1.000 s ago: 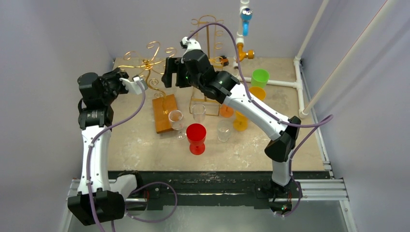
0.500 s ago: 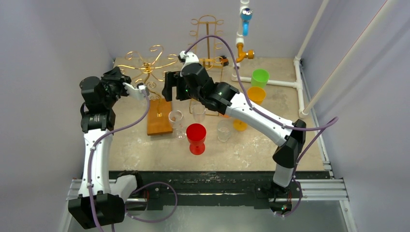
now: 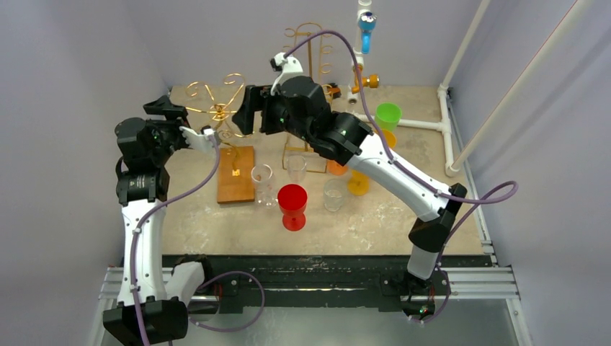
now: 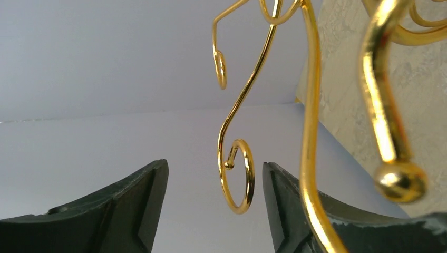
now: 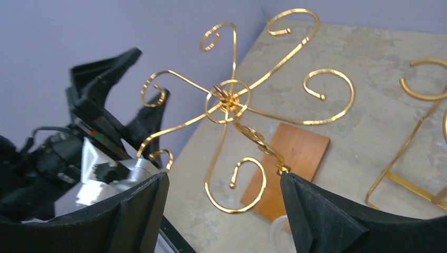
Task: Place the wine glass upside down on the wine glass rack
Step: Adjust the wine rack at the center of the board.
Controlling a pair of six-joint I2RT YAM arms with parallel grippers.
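The wine glass rack (image 3: 218, 109) is a gold wire stand with curled arms on a wooden base (image 3: 236, 175), standing back left. A clear wine glass (image 3: 262, 178) stands upright on the table next to that base, with another (image 3: 296, 167) just right of it. My left gripper (image 3: 179, 119) is open at the rack's left side. In the left wrist view one gold curl (image 4: 235, 176) hangs between its fingers, touching neither, and the left gripper (image 4: 215, 205) holds nothing. My right gripper (image 5: 224, 211) is open and empty just right of the rack's hub (image 5: 227, 100).
A red goblet (image 3: 292, 205) and a clear tumbler (image 3: 333, 193) stand in front of the glasses. A taller gold wire stand (image 3: 310, 50) is behind them. Orange cups (image 3: 357, 180), a green cup (image 3: 387, 115) and white pipes (image 3: 432, 126) fill the right side.
My left gripper has opened, so the rack's curl now sits loose between its fingers. The rack turned and its wooden base straightened. The right gripper lifted slightly, still open.
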